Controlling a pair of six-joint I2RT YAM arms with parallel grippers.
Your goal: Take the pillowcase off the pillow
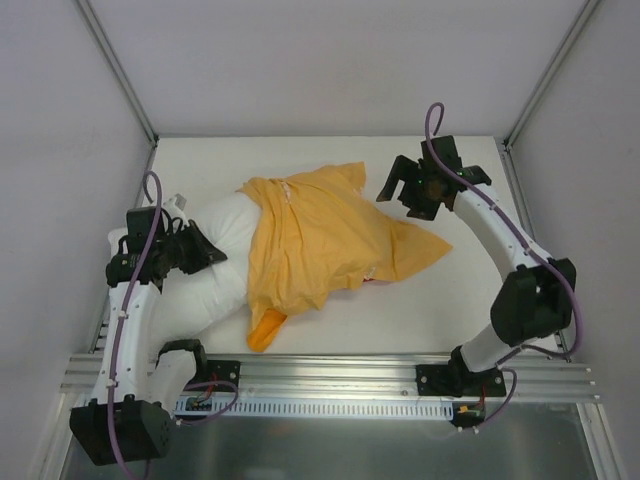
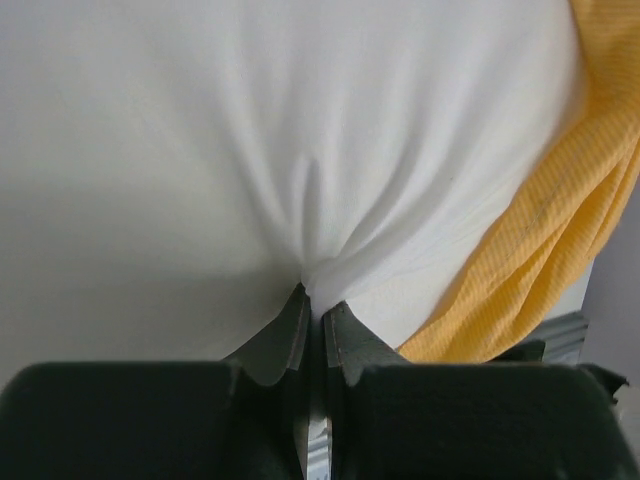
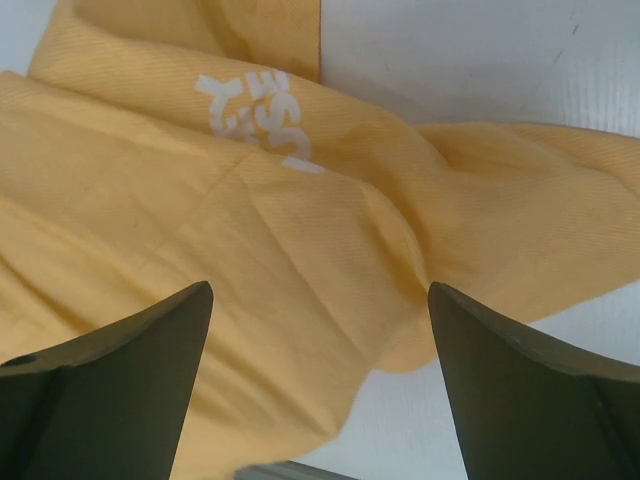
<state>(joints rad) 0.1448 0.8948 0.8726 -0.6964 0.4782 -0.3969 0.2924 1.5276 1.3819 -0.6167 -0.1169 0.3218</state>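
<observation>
Setting: a white counter (image 1: 450, 310) is sitting between pale grey wall panels, with a metal rail (image 1: 330, 372) running along its near edge.

Left end effector (image 2: 312, 300): clenched and pinching a puckered fold of the pillow (image 2: 250, 130), with wrinkles fanning out from the fingertips.

Right end effector (image 3: 320, 295): released, jaws standing wide apart, hovering at the far right side of the pillowcase (image 3: 200, 200). It is not touching the cloth.

Pillow: white and plump, lying across the left half of the counter. Its left end is showing bare.

Pillowcase: rumpled orange-yellow cloth, covering the pillow's right part and spreading onto the counter's middle. White lettering (image 3: 262, 112) is showing near its far edge.
</observation>
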